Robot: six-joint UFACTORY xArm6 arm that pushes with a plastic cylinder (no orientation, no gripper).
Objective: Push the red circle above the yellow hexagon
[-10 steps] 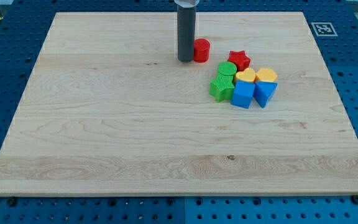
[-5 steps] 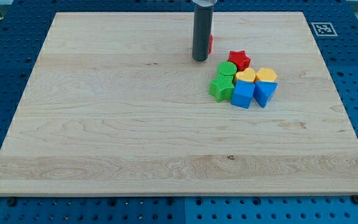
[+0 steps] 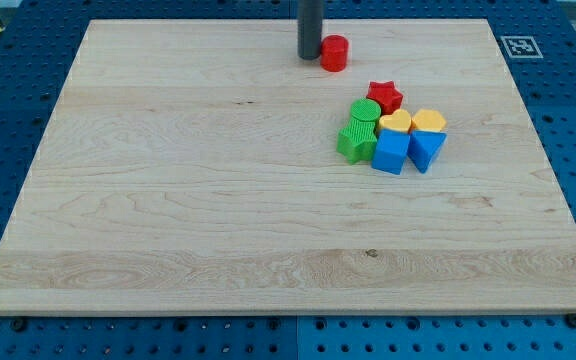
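Note:
The red circle (image 3: pixel 334 52) lies near the board's top edge, up and to the left of the block cluster. My tip (image 3: pixel 310 55) stands just to its left, touching or nearly touching it. The yellow hexagon (image 3: pixel 429 122) sits at the cluster's upper right, lower and to the right of the red circle.
The cluster also holds a red star (image 3: pixel 384 96), a yellow heart (image 3: pixel 395 122), a green circle (image 3: pixel 365 110), a green block (image 3: pixel 356 140), a blue cube (image 3: pixel 391 152) and a blue triangle (image 3: pixel 426 150). A marker tag (image 3: pixel 519 46) sits at the board's top right corner.
The red circle has moved up the view and slightly right, away from the cluster. My tip swung right in front of it, then moved up to its left side.

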